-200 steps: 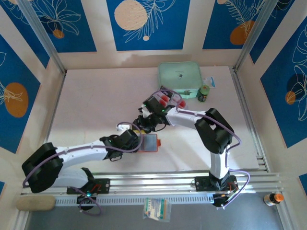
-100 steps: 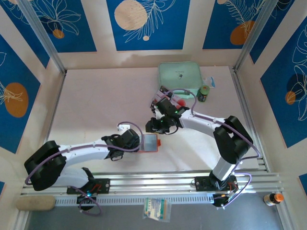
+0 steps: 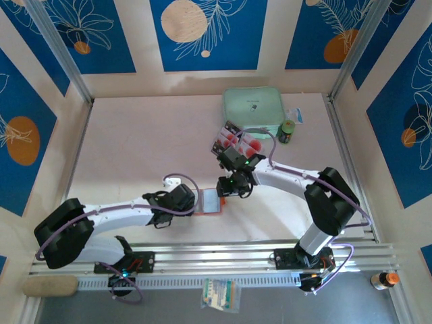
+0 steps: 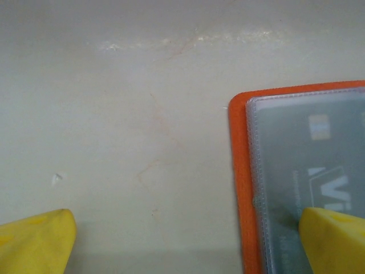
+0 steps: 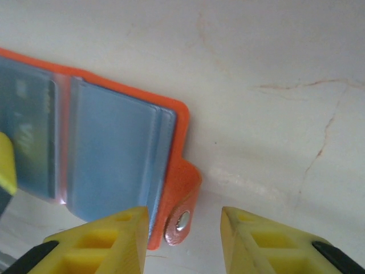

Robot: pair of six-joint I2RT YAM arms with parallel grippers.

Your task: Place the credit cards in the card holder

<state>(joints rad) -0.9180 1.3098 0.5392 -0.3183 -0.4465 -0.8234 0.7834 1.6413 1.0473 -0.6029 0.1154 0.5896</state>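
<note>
Lying open on the pale table (image 3: 135, 148), the orange card holder (image 3: 211, 200) sat near the front edge, between the 2 grippers, with its grey clear sleeves facing up. The left gripper (image 4: 185, 245) had its jaws spread very wide and gripped nothing. 1 of its yellow fingertips (image 4: 333, 240) was over the sleeve at the holder's left part, and the other was over bare table. Through that sleeve a printed card (image 4: 325, 171) was visible inside the holder.

The right gripper (image 5: 182, 240) was at the opposite side of the holder, its 2 yellow fingers parted with a moderate gap. The orange snap tab (image 5: 182, 220) with its metal stud lay in this gap. The fingers stood on both sides of it, and I could not see them pressing it.

Some printed packs (image 3: 237, 140), with red dots, were farther back, well apart from the holder and just in front of a mint-green case (image 3: 253, 108). A small green jar (image 3: 288, 131) stood beside the case.
</note>
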